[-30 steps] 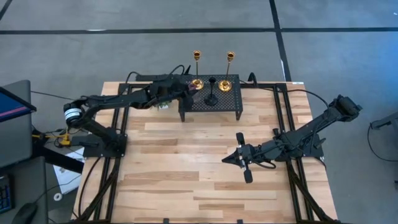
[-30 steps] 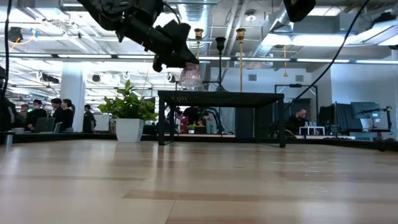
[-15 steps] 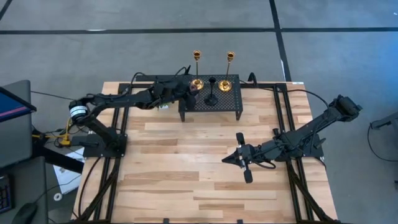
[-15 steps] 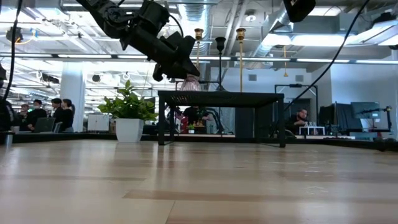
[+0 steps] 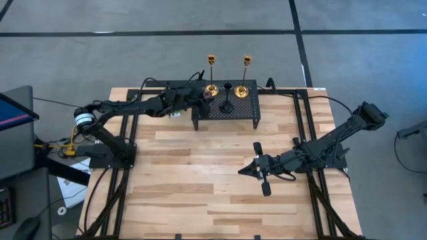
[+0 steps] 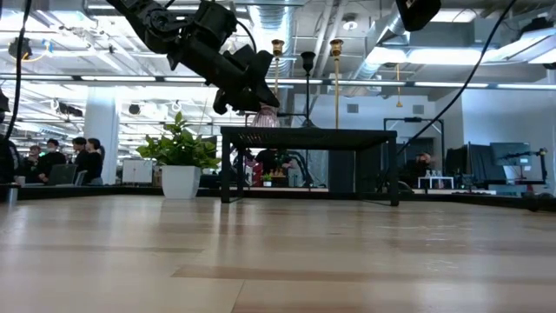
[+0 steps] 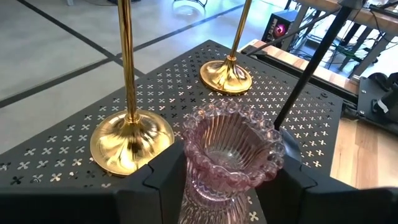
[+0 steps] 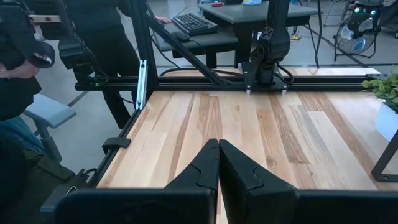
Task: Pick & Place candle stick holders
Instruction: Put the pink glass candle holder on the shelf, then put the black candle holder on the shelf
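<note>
My left gripper (image 5: 203,99) is part open around a pink ribbed glass candle holder (image 7: 231,155) over the left end of the black mesh stand (image 5: 230,111). It also shows in the low view (image 6: 263,117), upright at the stand's top. Two gold thin-stemmed holders (image 5: 211,88) (image 5: 242,87) and a black stemmed holder (image 5: 227,105) stand on the mesh by their round bases. My right gripper (image 5: 257,171) is shut and empty, well above the table at its right middle. My left gripper is loosely around the pink holder's ribbed body (image 7: 196,186) below its scalloped rim, one finger (image 7: 163,177) on each side. The fingers come from the table's left, slanting down. The holder is upright, its foot at the mesh top; I cannot tell whether it touches.
A small green plant in a white pot (image 6: 180,153) stands on the table left of the stand, under my left arm. The gold base (image 7: 132,142) and the black stem (image 7: 311,68) stand close beside the pink holder. People show in the room beyond.
My left gripper has gone down and a little toward the table's right edge with the pink holder, from above the stand's left end to the level of its top. It has kept still for the last half second. The holder stays upright.
</note>
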